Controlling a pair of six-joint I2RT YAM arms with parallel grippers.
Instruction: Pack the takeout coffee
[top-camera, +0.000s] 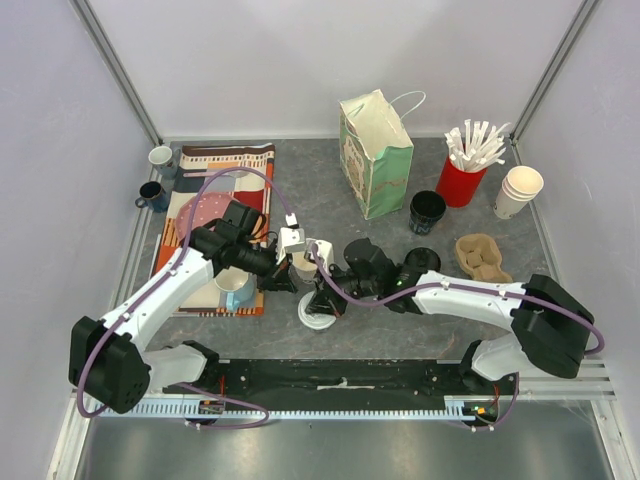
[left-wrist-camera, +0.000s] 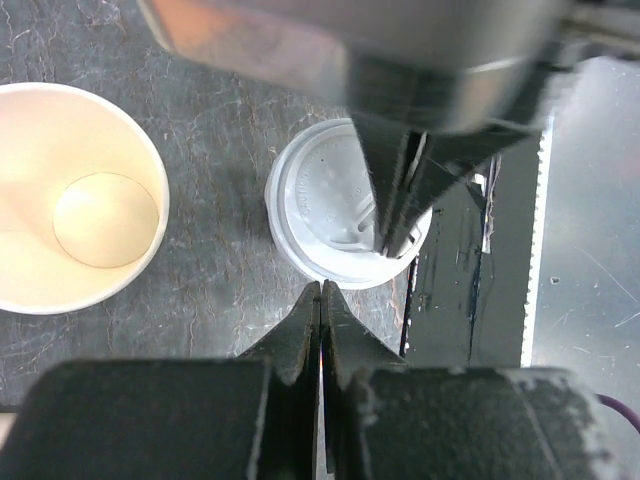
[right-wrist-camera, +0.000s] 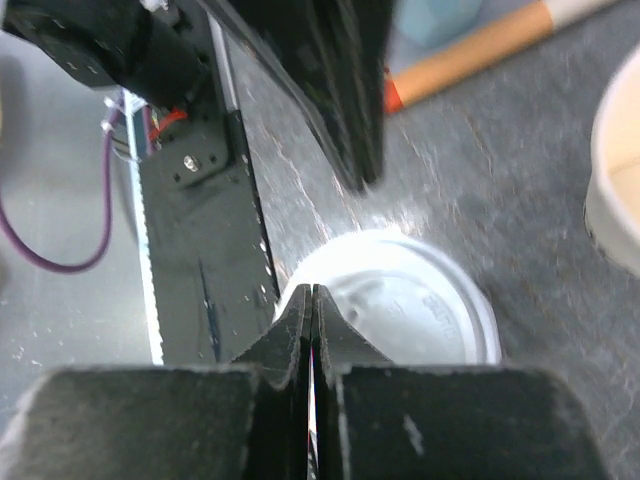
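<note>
Top external camera: set above and behind the arm bases, facing steeply down, covering the whole tabletop (top-camera: 310, 190). Left wrist camera: looks straight down past the left end effector (left-wrist-camera: 320, 292) at close range. Right wrist camera: looks obliquely down past the right end effector (right-wrist-camera: 311, 292), closer still. All three views share the white sip lid (top-camera: 318, 318) near the middle of the near edge. Both wrist views also share the open paper cup (left-wrist-camera: 80, 200).

Bright, even light; blurred close foregrounds.

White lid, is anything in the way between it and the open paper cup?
No. Only bare table lies between the white lid and the open paper cup beside it. The shut right gripper hangs over the lid's other side, away from the cup.
</note>
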